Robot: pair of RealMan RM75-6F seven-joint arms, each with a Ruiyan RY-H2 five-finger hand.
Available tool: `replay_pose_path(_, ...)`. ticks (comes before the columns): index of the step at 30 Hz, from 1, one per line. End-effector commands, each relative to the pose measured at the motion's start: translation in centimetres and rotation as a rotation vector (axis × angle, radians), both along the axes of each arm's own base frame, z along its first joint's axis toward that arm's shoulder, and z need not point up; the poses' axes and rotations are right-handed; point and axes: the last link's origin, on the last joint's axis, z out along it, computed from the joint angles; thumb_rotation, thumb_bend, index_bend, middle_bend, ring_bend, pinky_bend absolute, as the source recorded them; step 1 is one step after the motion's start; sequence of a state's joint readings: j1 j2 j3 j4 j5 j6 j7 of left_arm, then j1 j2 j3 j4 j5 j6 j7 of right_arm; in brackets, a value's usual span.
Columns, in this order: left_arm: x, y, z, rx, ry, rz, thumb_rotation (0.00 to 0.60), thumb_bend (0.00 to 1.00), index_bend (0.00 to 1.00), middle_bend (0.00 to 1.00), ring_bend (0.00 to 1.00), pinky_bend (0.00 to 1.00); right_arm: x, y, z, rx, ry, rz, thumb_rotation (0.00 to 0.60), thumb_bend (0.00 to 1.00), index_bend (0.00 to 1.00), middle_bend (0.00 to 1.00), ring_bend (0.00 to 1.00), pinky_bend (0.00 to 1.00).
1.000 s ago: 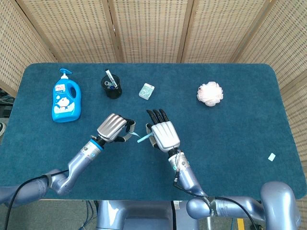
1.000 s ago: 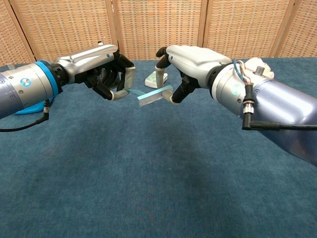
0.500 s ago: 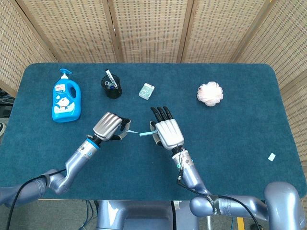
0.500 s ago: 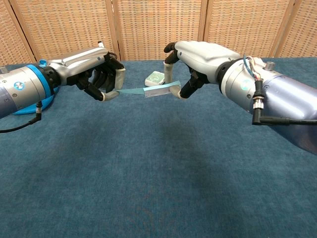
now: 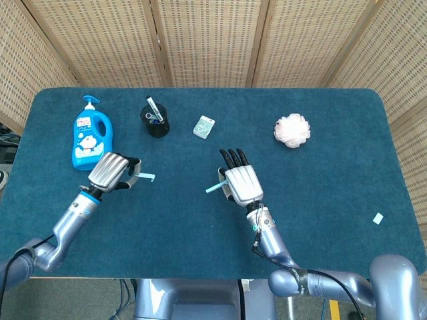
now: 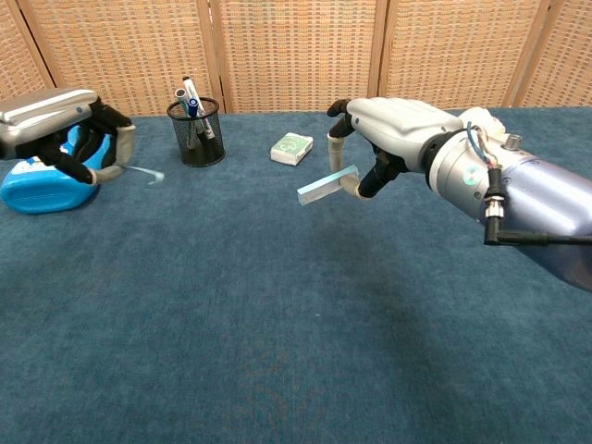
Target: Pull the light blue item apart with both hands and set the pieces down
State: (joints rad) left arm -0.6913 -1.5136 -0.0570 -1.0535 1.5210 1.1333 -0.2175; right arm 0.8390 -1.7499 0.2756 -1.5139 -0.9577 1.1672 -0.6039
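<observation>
The light blue item is in two pieces. My left hand (image 5: pixel 113 172) (image 6: pixel 65 131) grips the thin piece (image 5: pixel 148 177) (image 6: pixel 146 172), which sticks out to the right of its fingers, over the table's left side. My right hand (image 5: pixel 241 185) (image 6: pixel 388 134) pinches the wider sleeve-like piece (image 5: pixel 213 189) (image 6: pixel 326 186) between thumb and finger, above the table's middle. The two pieces are far apart, both held off the blue tabletop (image 5: pixel 320 173).
A blue soap bottle (image 5: pixel 91 136) (image 6: pixel 37 190) lies at the left behind my left hand. A black pen cup (image 5: pixel 155 119) (image 6: pixel 196 129), a small green-white box (image 5: pixel 204 126) (image 6: pixel 292 148) and a pink bath puff (image 5: pixel 292 130) stand further back. A white scrap (image 5: pixel 378 218) lies near the right edge.
The item has come apart. My left hand has swung far left with the thin piece; my right hand has shifted slightly right with the sleeve.
</observation>
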Motion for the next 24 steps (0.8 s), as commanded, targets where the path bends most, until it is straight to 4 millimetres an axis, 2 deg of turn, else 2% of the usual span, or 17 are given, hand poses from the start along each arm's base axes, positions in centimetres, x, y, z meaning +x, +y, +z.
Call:
replay_pose_path(1,-2.5,-0.5,1.6,0.036,0.089,0.020,0.600,0.39,0.55,0.41,0.54,0.62,-0.1,0.0,-0.7,0.011,0.013,-0.002,0.600,0.61,0.59,0.07,0.00,0.00)
replay_pose_path(3,-3.4,-0.8,2.5,0.065,0.134,0.034,0.600,0.29,0.44,0.24,0.40,0.55,0.0,-0.1,-1.2,0.013,0.020,-0.005,0.600,0.60,0.60,0.07,0.00,0.00)
replay_pose_path(5,-3.7,-0.9,2.9,0.080,0.154,0.046,0.600,0.23,0.37,0.14,0.32,0.47,0.0,-0.3,-1.4,0.009,0.027,-0.005,0.600,0.57,0.54,0.07,0.00,0.00)
replay_pose_path(7,-4.0,-0.9,3.5,0.094,0.171,0.064,0.600,0.15,0.26,0.04,0.19,0.35,-0.2,-0.3,-1.6,0.015,0.032,-0.016,0.600,0.43,0.37,0.05,0.00,0.00)
replay_pose_path(8,-4.1,-0.9,3.8,0.101,0.175,0.071,0.600,0.11,0.19,0.00,0.12,0.29,-0.2,-0.3,-1.5,0.018,0.028,-0.025,0.600,0.29,0.24,0.03,0.00,0.00)
replay_pose_path(10,-4.1,-0.9,4.2,0.111,0.176,0.079,0.600,0.05,0.11,0.00,0.05,0.23,0.0,-0.4,-1.3,0.014,0.015,-0.035,0.600,0.09,0.08,0.00,0.00,0.00)
replay_pose_path(11,-4.1,-1.0,4.4,0.115,0.176,0.084,0.600,0.02,0.07,0.00,0.02,0.20,0.0,-0.4,-1.1,0.010,0.007,-0.038,0.600,0.03,0.03,0.00,0.00,0.00)
replay_pose_path(14,-4.2,-1.2,5.3,0.129,0.166,0.095,0.600,0.00,0.00,0.00,0.00,0.15,0.1,-0.5,0.0,-0.010,-0.019,-0.041,0.600,0.00,0.00,0.00,0.00,0.00)
replay_pose_path(19,-5.0,-2.7,7.6,0.166,0.123,0.128,0.600,0.00,0.00,0.00,0.00,0.09,-0.7,-0.5,3.8,-0.083,-0.045,-0.016,0.600,0.00,0.00,0.00,0.00,0.00)
replay_pose_path(22,-5.7,-4.2,9.2,0.195,0.087,0.156,0.600,0.00,0.00,0.00,0.00,0.03,-2.7,-0.5,6.6,-0.165,-0.032,0.022,0.600,0.00,0.00,0.00,0.00,0.00)
replay_pose_path(23,-6.6,-5.5,10.5,0.226,0.056,0.189,0.600,0.00,0.00,0.00,0.00,0.01,-5.0,-0.5,8.8,-0.229,-0.005,0.034,0.600,0.00,0.00,0.00,0.00,0.00)
replay_pose_path(24,-6.8,-6.0,10.7,0.229,0.050,0.196,0.600,0.00,0.00,0.00,0.00,0.00,-5.7,-0.3,9.3,-0.233,-0.004,0.046,0.600,0.00,0.00,0.00,0.00,0.00)
